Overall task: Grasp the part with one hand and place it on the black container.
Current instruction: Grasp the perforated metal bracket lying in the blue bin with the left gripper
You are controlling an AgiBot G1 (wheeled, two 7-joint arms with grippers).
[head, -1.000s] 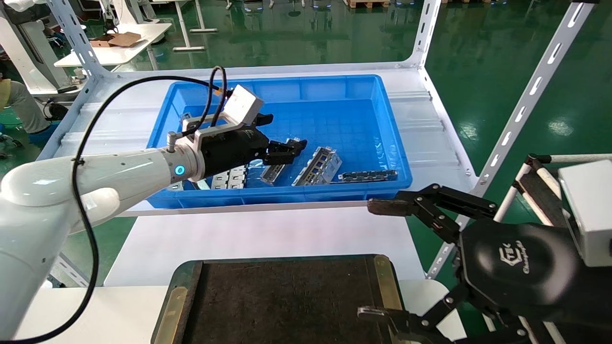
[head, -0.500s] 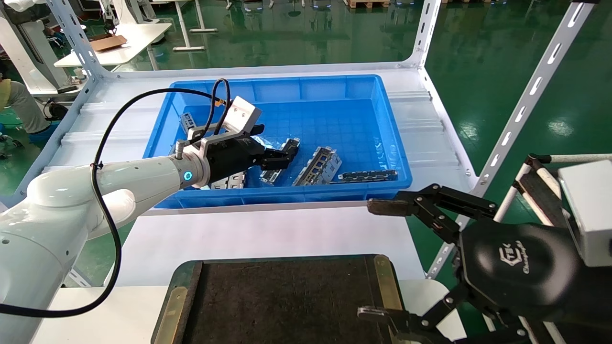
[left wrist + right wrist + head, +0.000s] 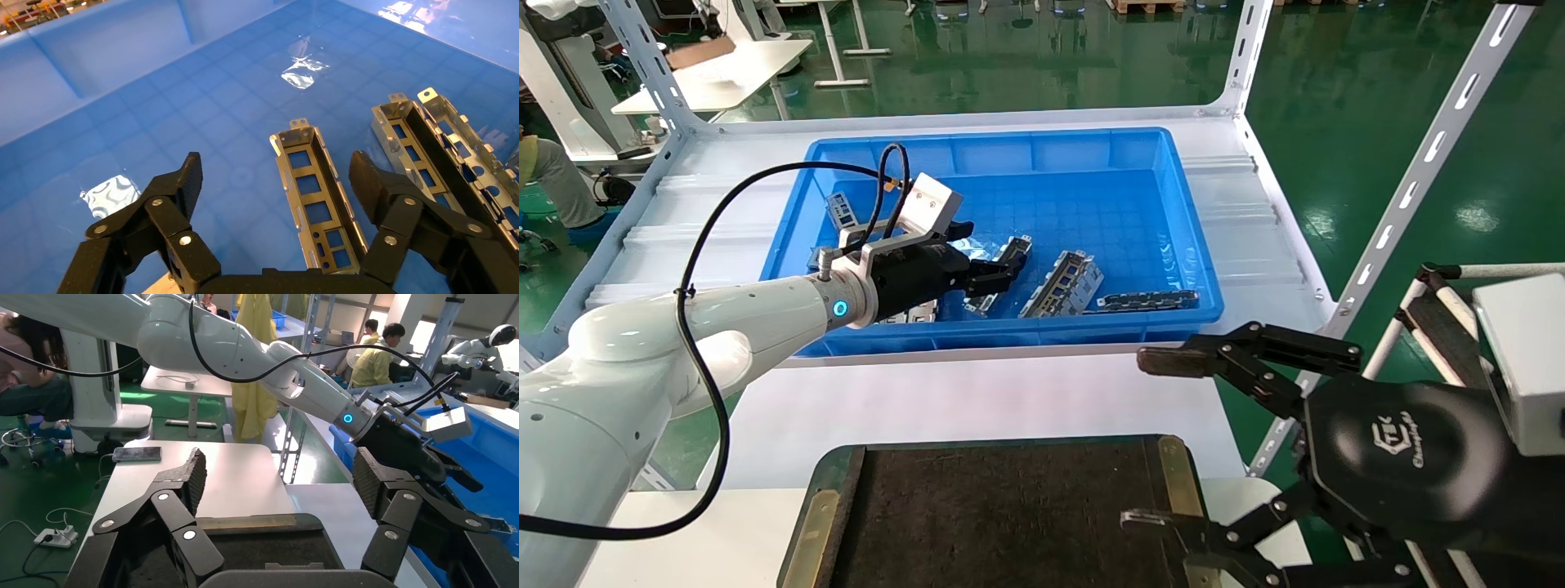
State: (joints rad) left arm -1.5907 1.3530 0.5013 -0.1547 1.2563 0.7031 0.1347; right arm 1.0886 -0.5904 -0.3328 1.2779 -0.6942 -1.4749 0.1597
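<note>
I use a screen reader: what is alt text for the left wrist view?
The open left gripper straddles the part, a narrow silver channel bracket lying on the blue bin's floor. Two similar brackets lie beside it.

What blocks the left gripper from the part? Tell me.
Nothing visible. The left gripper is open inside the blue bin, its fingers straddling the part, which lies flat on the bin floor. A bulkier bracket lies beside it, outside the fingers.
</note>
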